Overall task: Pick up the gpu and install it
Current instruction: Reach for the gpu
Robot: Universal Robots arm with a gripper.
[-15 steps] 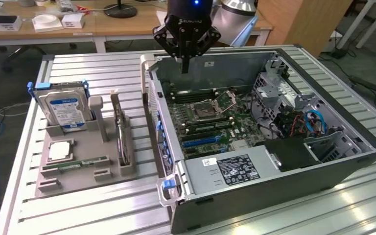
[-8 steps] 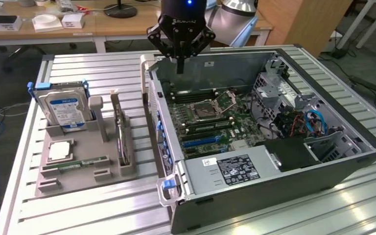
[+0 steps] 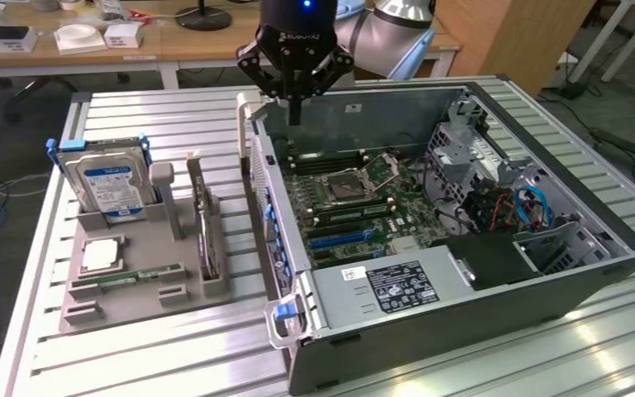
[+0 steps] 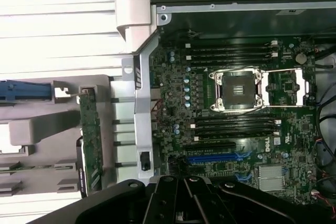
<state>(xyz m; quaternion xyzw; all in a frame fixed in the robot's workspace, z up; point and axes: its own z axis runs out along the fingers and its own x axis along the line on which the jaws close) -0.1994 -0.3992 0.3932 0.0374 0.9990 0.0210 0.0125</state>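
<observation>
The gpu [image 3: 201, 222], a thin green card, stands on edge in a slot of the grey holder [image 3: 130, 308] at the exterior view's left of the open computer case [image 3: 538, 285]. From the wrist I see it as a green strip [image 4: 90, 139]. My gripper [image 3: 293, 114] hangs above the far left corner of the case, over the open inside just right of its side wall, with the fingers shut together and nothing between them. Its black body [image 4: 184, 200] shows in the wrist view. The motherboard [image 3: 353, 197] lies bare inside the case, with a blue slot [image 4: 214, 158].
The holder also carries a silver hard drive with a blue label [image 3: 106, 178], a flat chip [image 3: 99, 255] and a slim memory stick [image 3: 130, 275]. Cables and drive cages [image 3: 516, 203] crowd the case's right side. Everything rests on a ribbed metal table [image 3: 130, 116].
</observation>
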